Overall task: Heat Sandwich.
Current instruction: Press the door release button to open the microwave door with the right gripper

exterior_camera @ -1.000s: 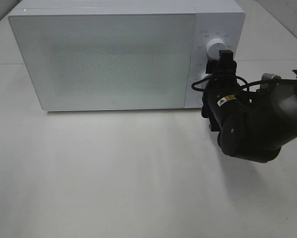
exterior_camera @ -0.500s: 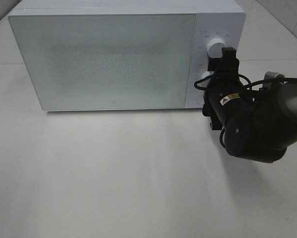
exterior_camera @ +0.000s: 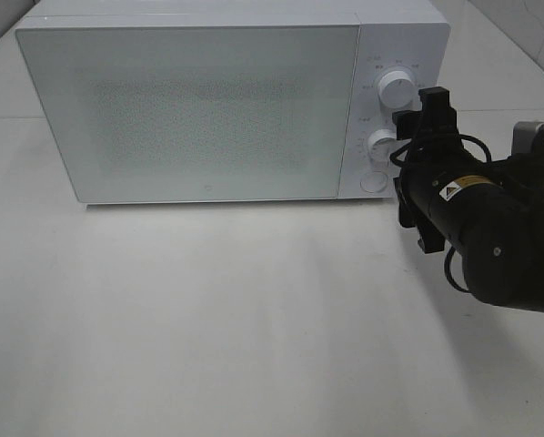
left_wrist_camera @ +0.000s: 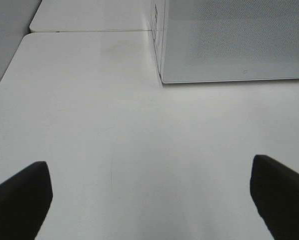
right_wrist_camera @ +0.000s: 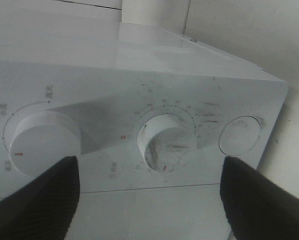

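Sandwich: not in view. The microwave (exterior_camera: 199, 109) stands along the counter's (exterior_camera: 208, 319) far edge with its door (exterior_camera: 190, 114) shut and clouded, so the sandwich is probably inside, though I cannot confirm it.
Sandwich heading and long axis: cannot tell.
Right hand (right_wrist_camera: 148, 195): open and holding nothing, in front of the control panel at the microwave's right end. Its jaws are spread to either side of the lower dial (right_wrist_camera: 167, 142) without touching it.
Left hand (left_wrist_camera: 150, 197): open and empty, over bare counter off the microwave's left end.
Step in hand: backing the open right hand away from the lower dial, after working at it.
Doing it well: keep the jaws open and draw straight back until they are well clear of the dial. Do not shove the microwave back, and keep clear of the upper dial (right_wrist_camera: 42, 142) and the round button (right_wrist_camera: 241, 134).
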Controlling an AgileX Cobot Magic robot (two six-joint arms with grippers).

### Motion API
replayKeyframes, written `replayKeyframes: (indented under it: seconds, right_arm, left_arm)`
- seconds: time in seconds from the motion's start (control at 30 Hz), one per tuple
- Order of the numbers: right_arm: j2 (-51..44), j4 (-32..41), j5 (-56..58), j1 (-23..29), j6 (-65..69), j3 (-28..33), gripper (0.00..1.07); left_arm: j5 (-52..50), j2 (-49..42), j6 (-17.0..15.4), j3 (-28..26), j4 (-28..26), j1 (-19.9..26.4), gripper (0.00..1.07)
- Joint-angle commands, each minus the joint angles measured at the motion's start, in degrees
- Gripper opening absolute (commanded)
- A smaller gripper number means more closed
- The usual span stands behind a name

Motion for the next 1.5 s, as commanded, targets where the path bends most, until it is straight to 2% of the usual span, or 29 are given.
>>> replayKeyframes:
  seconds: [0.03,0.27,0.3,0.33,0.47,0.7,0.8,1.0,1.13,1.37,1.5]
  right_arm:
    - [-2.58,-1.15,2.46,-0.17,-4.18,1.15,0.76]
    - [-9.22,-2.29,12.66,-0.17,-20.74,2.98,0.76]
    - [-11.46,-2.75,17.42,-0.17,-27.73,2.98,0.76]
    - [-11.46,-2.75,17.42,-0.17,-27.73,2.98,0.76]
    - [-16.39,-3.09,27.79,-0.17,-44.63,2.98,0.76]
    - [-21.54,-3.09,40.74,-0.17,-60.91,2.69,0.76]
    - [-24.18,-4.53,50.65,-0.17,-70.42,1.60,0.76]
    - [-27.50,-9.74,62.22,-0.17,-74.54,-0.29,0.76]
    - [-30.83,-16.10,72.71,-0.17,-74.43,-1.89,0.76]
    - [-36.21,-21.94,78.67,-0.17,-71.91,-1.89,0.76]
    - [-41.77,-28.25,83.71,-0.17,-67.32,-1.89,0.76]
  left_arm:
    - [0.00,-1.66,-0.11,0.17,-0.11,0.00,1.01]
    - [0.00,-1.66,-0.11,0.17,-0.11,0.00,1.01]
    - [0.00,-1.66,-0.11,0.17,-0.11,0.00,1.01]
    - [0.00,-1.66,-0.11,0.17,-0.11,0.00,1.01]
    - [0.00,-1.66,-0.11,0.17,-0.11,0.00,1.01]
    - [0.00,-1.66,-0.11,0.17,-0.11,0.00,1.01]
    - [0.00,-1.66,-0.11,0.17,-0.11,0.00,1.01]
    - [0.00,-1.66,-0.11,0.17,-0.11,0.00,1.01]
    - [0.00,-1.66,-0.11,0.17,-0.11,0.00,1.01]
    - [0.00,-1.66,-0.11,0.17,-0.11,0.00,1.01]
    - [0.00,-1.66,-0.11,0.17,-0.11,0.00,1.01]
